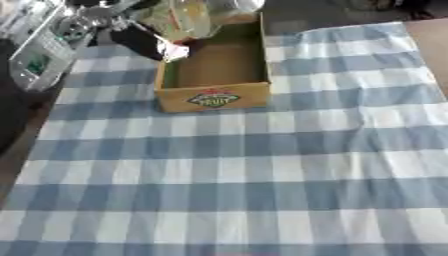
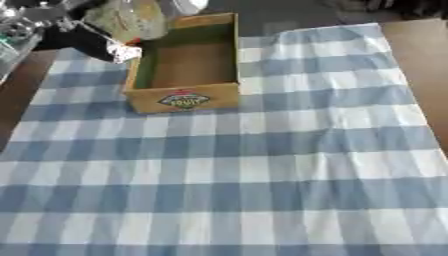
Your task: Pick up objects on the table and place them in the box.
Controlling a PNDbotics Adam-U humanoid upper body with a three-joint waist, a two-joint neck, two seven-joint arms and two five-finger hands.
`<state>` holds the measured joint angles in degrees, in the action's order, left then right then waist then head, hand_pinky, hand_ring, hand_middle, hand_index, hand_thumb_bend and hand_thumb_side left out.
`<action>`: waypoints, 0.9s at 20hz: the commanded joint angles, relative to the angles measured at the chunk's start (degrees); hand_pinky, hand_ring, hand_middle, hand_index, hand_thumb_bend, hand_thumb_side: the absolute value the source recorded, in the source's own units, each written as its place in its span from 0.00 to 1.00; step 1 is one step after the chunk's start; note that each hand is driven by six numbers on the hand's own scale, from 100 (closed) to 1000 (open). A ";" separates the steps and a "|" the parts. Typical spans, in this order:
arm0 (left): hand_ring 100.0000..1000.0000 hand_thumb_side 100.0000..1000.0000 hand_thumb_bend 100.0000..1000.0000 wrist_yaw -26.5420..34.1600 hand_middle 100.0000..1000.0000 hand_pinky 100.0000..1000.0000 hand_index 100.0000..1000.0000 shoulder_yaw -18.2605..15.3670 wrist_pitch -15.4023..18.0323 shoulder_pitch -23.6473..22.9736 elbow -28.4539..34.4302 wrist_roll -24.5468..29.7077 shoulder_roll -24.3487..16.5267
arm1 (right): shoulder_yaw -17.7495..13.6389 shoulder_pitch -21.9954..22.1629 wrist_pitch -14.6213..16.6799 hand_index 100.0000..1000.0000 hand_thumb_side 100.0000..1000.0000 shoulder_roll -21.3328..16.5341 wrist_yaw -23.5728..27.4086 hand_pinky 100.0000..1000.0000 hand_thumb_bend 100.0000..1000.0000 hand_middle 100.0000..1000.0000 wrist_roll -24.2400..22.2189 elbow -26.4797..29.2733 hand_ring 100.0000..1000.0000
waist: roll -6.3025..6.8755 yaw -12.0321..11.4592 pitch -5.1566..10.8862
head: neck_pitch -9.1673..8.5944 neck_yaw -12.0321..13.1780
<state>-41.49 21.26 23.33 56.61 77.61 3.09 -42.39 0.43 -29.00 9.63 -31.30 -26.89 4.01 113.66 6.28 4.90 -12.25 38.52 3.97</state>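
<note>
My left hand (image 1: 140, 40) reaches in from the upper left of the frame, a dark shape poised at the far left corner of the box (image 1: 213, 75). Its fingers close on a clear, glassy item, held just over the box's left wall near the back. Whether that object touches the cardboard, I cannot tell.

The box is an open brown cardboard tray with a green, red and white label on its near face. It sits in the upper middle of the frame on a blue-and-white checked cloth (image 1: 245, 190). Its long axis runs from the near edge towards the top of the frame, tilted slightly, with the labelled short side facing me.

The clear, glassy item (image 1: 188, 17) hangs blurred above the box's far end; I cannot make out what it is. My right hand shows in neither view.
</note>
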 commanded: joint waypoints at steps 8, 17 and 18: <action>0.00 0.38 0.00 -12.42 0.00 0.00 0.17 -2.71 6.85 5.43 -14.98 -4.91 6.02 | -0.12 -0.93 0.11 0.68 1.00 -0.09 0.35 0.43 0.05 0.43 -0.31 0.93 0.39 | -0.56 0.62 1.00 | 0.08 0.32; 0.00 0.40 0.00 -22.94 0.01 0.00 0.18 -8.44 9.34 8.39 -29.24 -10.23 11.34 | -0.15 -1.63 0.16 0.68 1.00 0.61 0.58 0.43 0.05 0.43 -0.30 0.93 0.39 | -0.69 1.46 0.61 | -0.50 0.92; 0.00 0.40 0.00 -23.76 0.01 0.00 0.18 -9.15 9.13 8.50 -30.45 -10.97 11.66 | -0.15 -1.74 0.16 0.68 1.00 0.68 0.61 0.43 0.05 0.43 -0.30 0.93 0.39 | -0.68 1.55 0.55 | -0.56 1.02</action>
<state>-64.00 13.82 32.64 63.39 48.13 -6.84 -30.08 0.48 -29.61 9.82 -30.20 -26.44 3.77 113.66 5.96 6.43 -12.61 38.49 4.45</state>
